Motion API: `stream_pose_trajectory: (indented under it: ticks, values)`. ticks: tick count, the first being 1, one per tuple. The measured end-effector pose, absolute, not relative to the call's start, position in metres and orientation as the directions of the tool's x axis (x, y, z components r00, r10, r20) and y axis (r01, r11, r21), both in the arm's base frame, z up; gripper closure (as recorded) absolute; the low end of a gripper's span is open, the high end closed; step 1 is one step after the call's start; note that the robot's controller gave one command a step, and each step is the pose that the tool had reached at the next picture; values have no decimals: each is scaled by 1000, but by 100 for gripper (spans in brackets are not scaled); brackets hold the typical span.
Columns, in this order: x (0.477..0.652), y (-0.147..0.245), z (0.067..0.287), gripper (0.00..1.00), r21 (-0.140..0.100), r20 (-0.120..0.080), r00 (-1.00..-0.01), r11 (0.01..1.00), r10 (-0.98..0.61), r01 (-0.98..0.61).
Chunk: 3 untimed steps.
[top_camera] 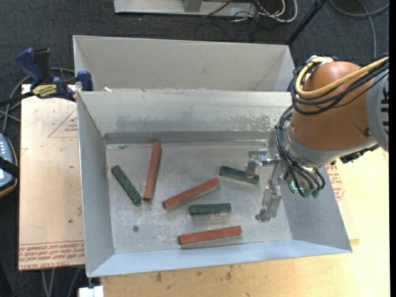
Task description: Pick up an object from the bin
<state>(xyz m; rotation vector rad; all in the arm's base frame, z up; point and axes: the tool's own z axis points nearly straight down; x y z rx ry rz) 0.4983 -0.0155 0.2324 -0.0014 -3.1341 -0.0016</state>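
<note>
Pincer spread wide at the bin's right, clasping nothing; dark green bar lies flat just beside it, apart from the red bars, so likely graspable.

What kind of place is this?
Probably a robotics lab or test cell: a robot arm reaches into a grey metal bin of red bars and green bars, and cables lie on the floor.

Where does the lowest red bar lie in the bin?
In the camera view, the red bar lies along the bin's near wall, right of centre, below a green bar and lower left of the gripper.
</note>
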Motion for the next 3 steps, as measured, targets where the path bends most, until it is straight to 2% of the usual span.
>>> stream_pose_trajectory:
  ticks: [1,2,3]
  values:
    - [512,-38,292,0,-3,-7,-945,946,-326,-326]
    - [529,-102,246,0,0,1,-858,858,-513,-513]
    - [619,-20,139,0,5,-3,-898,898,-440,-440]
